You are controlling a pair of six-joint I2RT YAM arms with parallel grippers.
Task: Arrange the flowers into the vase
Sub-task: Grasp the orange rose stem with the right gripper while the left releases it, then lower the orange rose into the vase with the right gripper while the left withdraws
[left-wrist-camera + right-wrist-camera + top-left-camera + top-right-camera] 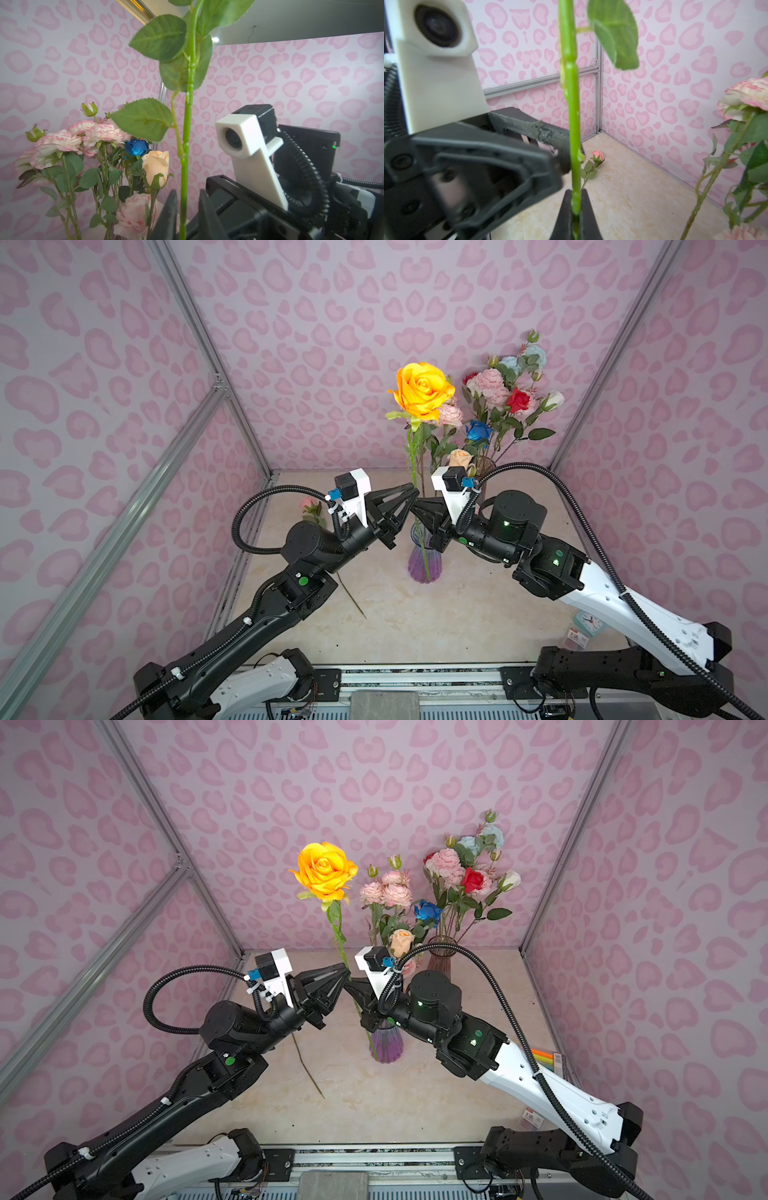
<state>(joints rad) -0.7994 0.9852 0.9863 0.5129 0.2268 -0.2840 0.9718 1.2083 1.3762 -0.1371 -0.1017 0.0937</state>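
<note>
Right gripper (576,194) pinched tight on the stem (573,116) of the orange rose (422,389), just above the purple vase (424,564). Left gripper (188,194) part open, fingers spread either side of the same stem, tips just beside the right one's. Rose upright, stem foot hanging outside the purple vase. Other flowers (446,861) bunched in a second vase (440,965) at the back. One pink bud (598,155) flat on the table (395,626), left side.
</note>
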